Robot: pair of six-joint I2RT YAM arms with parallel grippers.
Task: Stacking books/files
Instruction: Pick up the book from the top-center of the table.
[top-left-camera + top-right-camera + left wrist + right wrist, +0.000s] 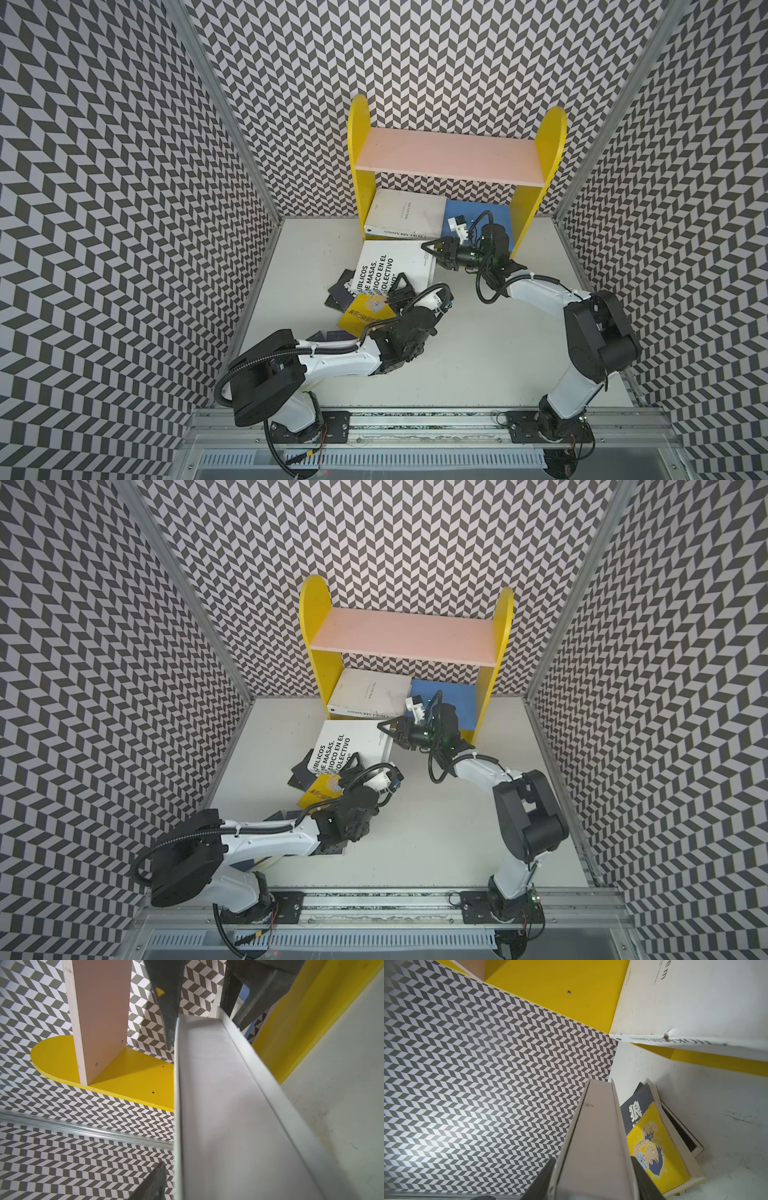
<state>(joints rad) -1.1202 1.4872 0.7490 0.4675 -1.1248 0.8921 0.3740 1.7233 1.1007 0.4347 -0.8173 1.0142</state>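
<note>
My right gripper [431,250] is clamped on the white book [390,270], which is tilted up before the shelf [536,199]. The left gripper [398,291] is opening at its near edge. I'd move slowly, covers shut.

A white book with bold black lettering [395,262] sits tilted. At its 12 o'clock, a plain white volume [405,216] lies flat. At 7 o'clock, the yellow cartoon book [361,318] overlaps the black books [337,291].
</note>
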